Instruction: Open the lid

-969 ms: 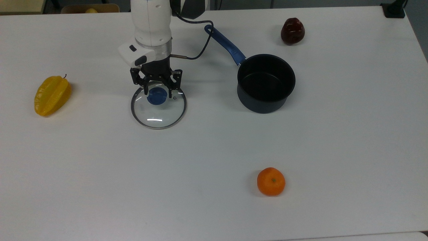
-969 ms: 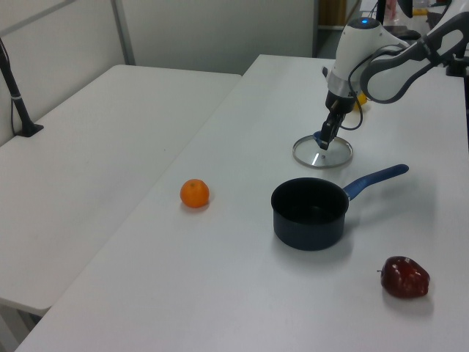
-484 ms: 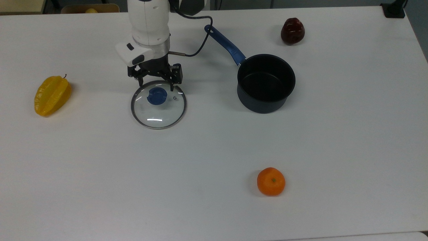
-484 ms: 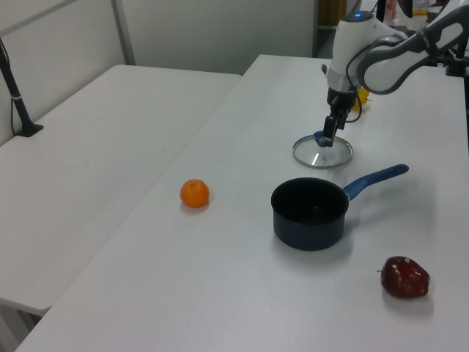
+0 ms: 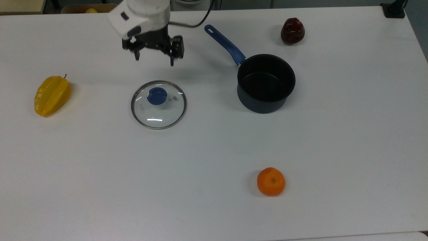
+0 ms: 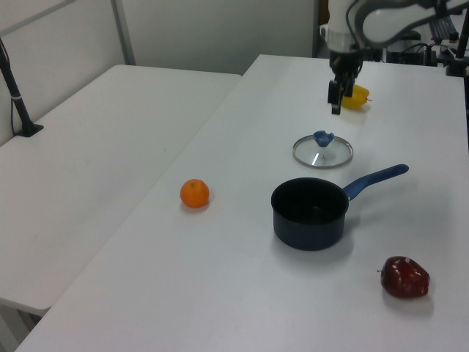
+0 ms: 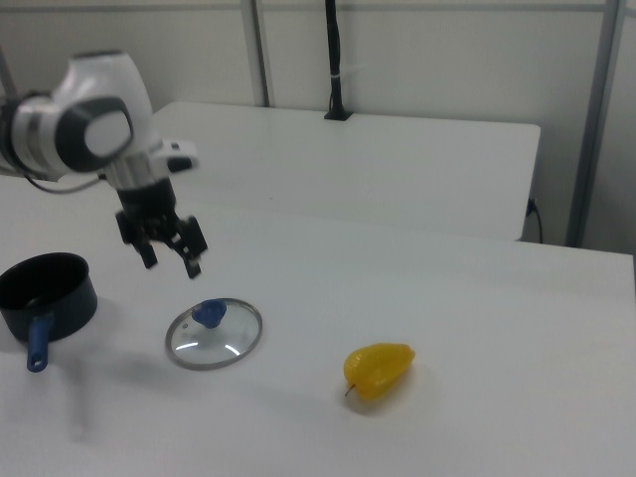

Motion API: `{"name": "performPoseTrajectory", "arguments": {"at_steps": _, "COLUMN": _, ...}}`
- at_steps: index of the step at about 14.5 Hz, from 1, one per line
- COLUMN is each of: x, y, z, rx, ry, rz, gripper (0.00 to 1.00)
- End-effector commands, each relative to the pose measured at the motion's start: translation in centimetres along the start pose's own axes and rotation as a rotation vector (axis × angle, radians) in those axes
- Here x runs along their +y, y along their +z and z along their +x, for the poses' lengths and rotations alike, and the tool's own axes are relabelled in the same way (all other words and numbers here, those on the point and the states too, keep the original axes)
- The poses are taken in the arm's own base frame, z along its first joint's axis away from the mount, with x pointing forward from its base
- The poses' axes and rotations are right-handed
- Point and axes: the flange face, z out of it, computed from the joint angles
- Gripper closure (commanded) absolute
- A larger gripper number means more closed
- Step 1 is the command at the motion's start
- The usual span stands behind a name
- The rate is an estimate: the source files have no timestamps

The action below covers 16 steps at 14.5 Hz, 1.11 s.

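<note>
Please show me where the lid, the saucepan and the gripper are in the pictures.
lid point(image 5: 158, 112): top view, on the clear glass below the blue knob.
saucepan point(image 5: 267, 103): top view, on its dark outer wall.
gripper point(image 5: 154, 61): top view, midway between the open fingertips.

We see even, bright overhead light across the white table point(image 5: 214, 150) in all three views, with no hard glare on its surface. Shadows fall soft and short: a faint one sits at nine o'clock of the saucepan point(image 5: 266, 83), another at nine o'clock of the orange point(image 5: 271, 181). A small white glint marks the glass lid point(image 5: 158, 104) toward six o'clock. The right view looks softer and slightly hazy.
</note>
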Motion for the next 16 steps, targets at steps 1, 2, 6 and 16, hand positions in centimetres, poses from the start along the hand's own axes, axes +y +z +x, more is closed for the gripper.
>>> {"name": "performPoseTrajectory", "arguments": {"at_steps": 1, "x": -1.4, "y": -7.3, "z": -2.3, "rx": -0.006, "ry": -0.011, "rz": 0.003, "gripper": 0.00}}
{"name": "performPoseTrajectory", "arguments": {"at_steps": 2, "x": -2.0, "y": -9.4, "z": -3.4, "rx": -0.012, "ry": -0.029, "rz": 0.000, "gripper": 0.00}}
{"name": "performPoseTrajectory", "arguments": {"at_steps": 6, "x": -1.5, "y": -12.6, "z": -5.7, "rx": -0.024, "ry": -0.035, "rz": -0.004, "gripper": 0.00}}
{"name": "performPoseTrajectory", "arguments": {"at_steps": 16, "x": 3.6, "y": -15.2, "z": -6.0, "rx": -0.013, "ry": 0.022, "rz": 0.099, "gripper": 0.00}}
